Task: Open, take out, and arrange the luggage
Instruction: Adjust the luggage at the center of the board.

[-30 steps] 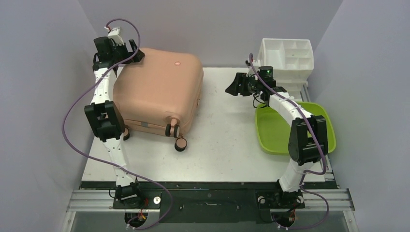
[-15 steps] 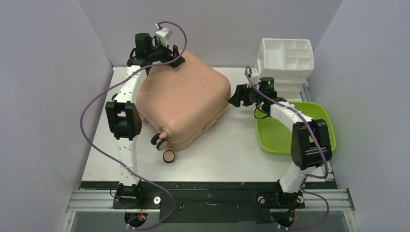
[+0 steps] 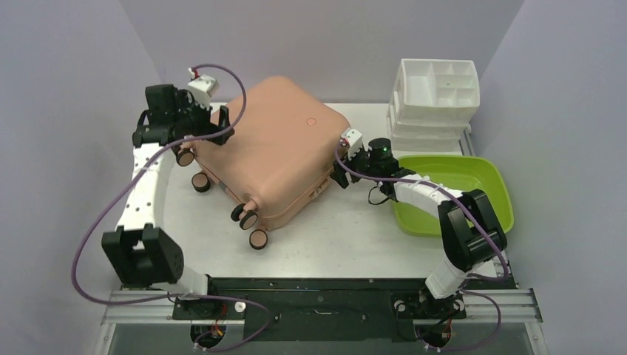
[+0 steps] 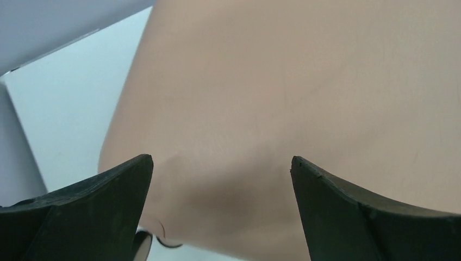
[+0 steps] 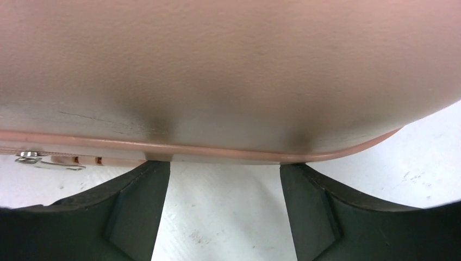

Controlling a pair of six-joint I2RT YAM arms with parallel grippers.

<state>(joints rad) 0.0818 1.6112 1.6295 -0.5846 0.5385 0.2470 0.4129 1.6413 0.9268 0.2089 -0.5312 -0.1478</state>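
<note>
While the luggage (image 3: 277,151) lies flat and shut on the table (image 3: 355,229), turned cornerwise, each gripper stands at one of its edges. The left gripper (image 3: 220,124) is at the far left corner of the shell with its jaws spread wide. In the left wrist view both black fingers (image 4: 103,190) stand far apart, and smooth pink shell fills most of the view ahead of and between them. Nothing is clamped, and I cannot tell whether the tips touch the shell. Two of the dark wheels (image 3: 192,170) sit just beside this gripper, toward its own arm's base, and the other pair is farther off along the same side. The right gripper (image 3: 340,171) is at the opposite edge, its jaws parted to a middling width and holding nothing. In the right wrist view its fingers (image 5: 138,201) reach up to the pink rim band at the shell's seam, seemingly touching it, with bare white table in the gap between them. A small metal zipper pull (image 5: 32,159) lies along the seam, off to the left of the left finger. Behind this gripper, along its arm, lie a green tray (image 3: 473,185) and, beyond that, a white organizer (image 3: 436,89).
</note>
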